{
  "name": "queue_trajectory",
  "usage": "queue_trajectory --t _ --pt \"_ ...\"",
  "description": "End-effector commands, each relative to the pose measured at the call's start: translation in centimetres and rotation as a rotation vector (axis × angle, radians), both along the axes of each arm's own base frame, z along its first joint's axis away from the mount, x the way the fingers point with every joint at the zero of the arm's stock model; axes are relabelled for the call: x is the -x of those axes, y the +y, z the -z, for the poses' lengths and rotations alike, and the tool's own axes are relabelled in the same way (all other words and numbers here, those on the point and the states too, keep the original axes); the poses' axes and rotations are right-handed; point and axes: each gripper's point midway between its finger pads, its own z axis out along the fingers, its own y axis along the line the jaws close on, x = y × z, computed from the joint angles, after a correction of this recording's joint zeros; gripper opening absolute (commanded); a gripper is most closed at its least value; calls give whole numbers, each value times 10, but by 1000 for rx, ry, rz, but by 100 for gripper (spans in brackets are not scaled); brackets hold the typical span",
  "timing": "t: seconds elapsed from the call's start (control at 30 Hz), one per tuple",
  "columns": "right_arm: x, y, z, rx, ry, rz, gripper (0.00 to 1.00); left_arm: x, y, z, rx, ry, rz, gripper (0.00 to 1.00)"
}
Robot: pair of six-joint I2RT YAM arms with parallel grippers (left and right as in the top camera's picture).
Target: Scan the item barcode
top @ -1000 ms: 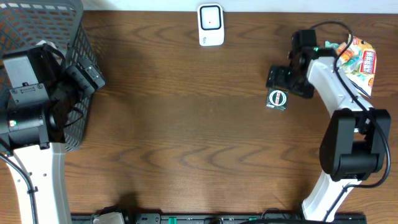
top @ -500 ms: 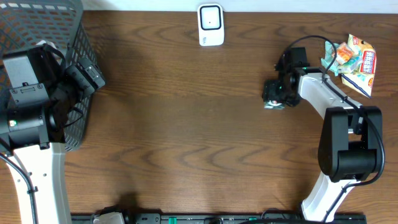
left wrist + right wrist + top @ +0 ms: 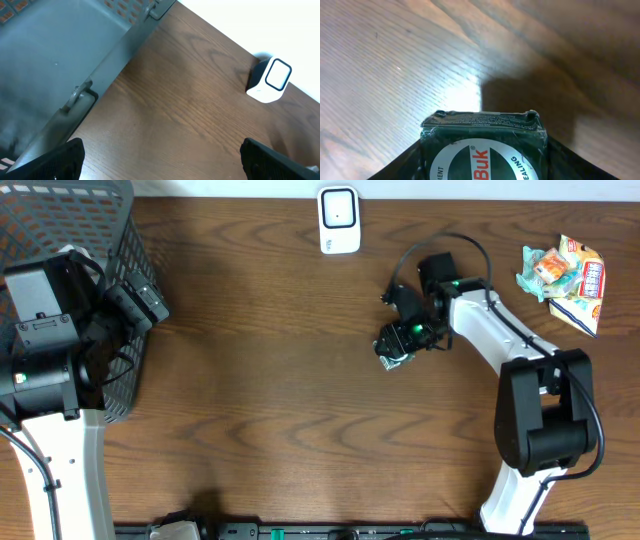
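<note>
Right hand (image 3: 400, 340) opening around one dark green packet (image 3: 482, 150), fingers (image 3: 559, 167) at both sides. Packet near centre of tabletop (image 3: 280, 400), below-right of one white scanner (image 3: 339, 220). Left hand (image 3: 140, 302) spread wide, empty, beside one grey basket (image 3: 60, 210). Snack packets (image 3: 565, 272) heaped far right (count unclear).

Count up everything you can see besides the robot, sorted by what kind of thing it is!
Baskets: 1, the grey mesh basket
Scanners: 1, the white scanner
Boxes: 1, the dark green box
Snack heaps: 1, the heap of snack packets, too bunched up to count one by one
Total: 4
</note>
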Motion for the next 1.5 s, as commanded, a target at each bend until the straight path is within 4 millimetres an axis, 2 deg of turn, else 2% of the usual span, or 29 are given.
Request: queue_trajectory --t 0.0,0.07,0.13,0.2,0.3,0.37,0.57,0.73,0.77,0.83,0.93,0.97,1.03,1.07,1.1,1.13,1.17,1.27,1.3,1.37,1.47 --pt "-11 -14 3 171 -84 -87 71 1 3 0 -15 4 -2 98" --pt "-14 -24 6 277 -110 -88 75 1 3 0 -15 5 -2 98" --pt "-14 -24 6 301 -118 -94 76 1 3 0 -16 5 -2 98" --pt "-15 -21 6 298 -121 -91 83 1 3 0 -15 4 -2 98" --pt "-16 -9 4 255 -131 -96 86 1 3 0 -15 5 -2 98" --pt "-13 4 3 212 -133 -117 96 1 3 0 -15 5 -2 98" --pt "-5 22 4 199 -138 -182 98 1 3 0 -15 5 -2 98" --pt "-1 16 16 234 -117 -172 99 1 3 0 -15 4 -2 98" --pt "-4 8 17 276 -116 -118 99 1 3 0 -15 5 -2 98" --pt "-15 -12 10 365 -118 130 99 1 3 0 -15 4 -2 98" --pt "-14 -12 -9 338 -60 345 94 1 3 0 -15 4 -2 98" --pt "-12 -11 -17 319 -32 411 96 1 3 0 -16 4 -2 98" --pt "-6 -1 -31 254 36 510 97 1 3 0 -15 5 -2 98" --pt "-4 8 -36 200 74 538 90 1 3 0 -15 5 -2 98" --pt "-1 21 -42 130 122 547 87 1 3 0 -16 4 -2 98" --pt "2 30 -44 88 152 545 99 1 3 0 -15 5 -2 98" --pt "6 41 -46 31 186 525 99 1 3 0 -15 5 -2 98" --pt "3 42 -45 28 178 534 99 1 3 0 -15 4 -2 98" --pt "3 38 -44 44 192 605 99 1 3 0 -15 5 -2 98" --pt "3 17 -35 120 241 959 100 1 3 0 -15 5 -2 98" --pt "4 10 -26 137 248 1160 97 1 3 0 -15 5 -2 98"
